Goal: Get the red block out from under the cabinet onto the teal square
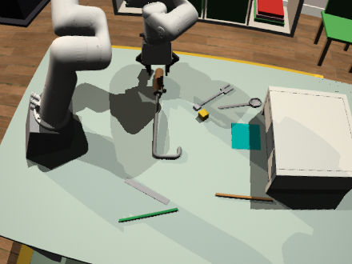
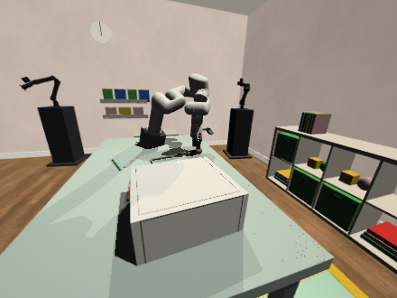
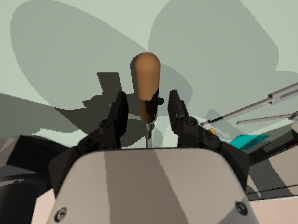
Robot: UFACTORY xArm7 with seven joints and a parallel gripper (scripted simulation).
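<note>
The red block is hidden; it shows in no view. The white cabinet [image 1: 308, 140] stands at the table's right side, and it also shows in the exterior view [image 2: 185, 208]. The teal square [image 1: 246, 136] lies on the table just left of the cabinet. A long hook tool [image 1: 156, 128] with a brown wooden handle [image 1: 158, 80] lies left of centre. My gripper [image 1: 158, 72] is open, low over the far end of that handle. In the wrist view the handle [image 3: 145, 85] sits between my spread fingers, untouched.
A yellow cube [image 1: 203, 115], a grey wrench [image 1: 213, 97] and a ring-headed key [image 1: 242, 105] lie between the hook tool and the cabinet. A grey bar [image 1: 146, 191], a green stick [image 1: 148, 214] and a brown stick [image 1: 244, 197] lie near the front.
</note>
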